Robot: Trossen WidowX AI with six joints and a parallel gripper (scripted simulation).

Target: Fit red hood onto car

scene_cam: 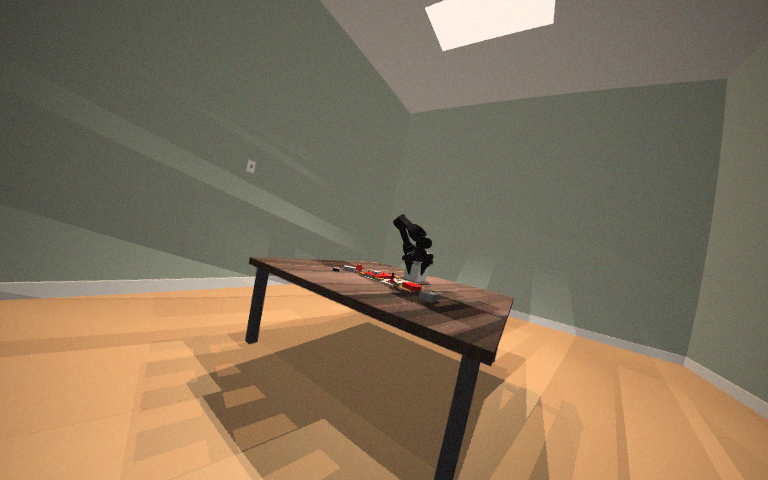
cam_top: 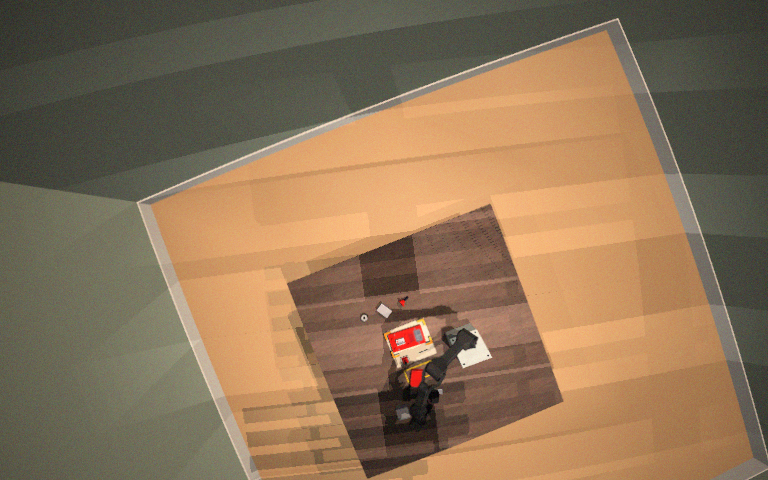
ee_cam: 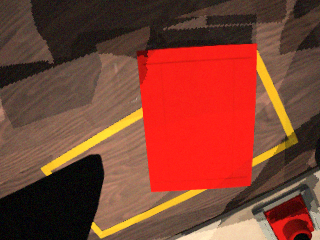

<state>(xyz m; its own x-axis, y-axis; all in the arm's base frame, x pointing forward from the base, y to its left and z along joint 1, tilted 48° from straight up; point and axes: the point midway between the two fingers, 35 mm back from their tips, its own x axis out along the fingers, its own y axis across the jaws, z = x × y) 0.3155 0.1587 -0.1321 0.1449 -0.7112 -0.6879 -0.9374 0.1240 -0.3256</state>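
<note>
The red hood (cam_top: 416, 378) (scene_cam: 411, 286) (ee_cam: 200, 120) lies flat-roof-up on the table, partly over a yellow outline (ee_cam: 95, 140). Its corner holes cannot be made out. The chassis (cam_top: 408, 337) shows as a red deck with light and grey parts, in a cream jig (cam_top: 423, 354) beside the hood; the pegs are too small to see. My gripper (cam_top: 420, 394) (scene_cam: 416, 273) (ee_cam: 211, 158) is open and empty, pointing down above the hood. In the wrist view one finger shows at the lower left, the other only at the right edge.
A red piece with a black knob (cam_top: 404, 359) (ee_cam: 292, 220) stands at the jig's hood side. A grey block (cam_top: 402, 413) (scene_cam: 429, 297) lies beyond the hood. A light block (cam_top: 384, 310), a small ring (cam_top: 364, 318) and a red-black piece (cam_top: 402, 301) lie past the jig.
</note>
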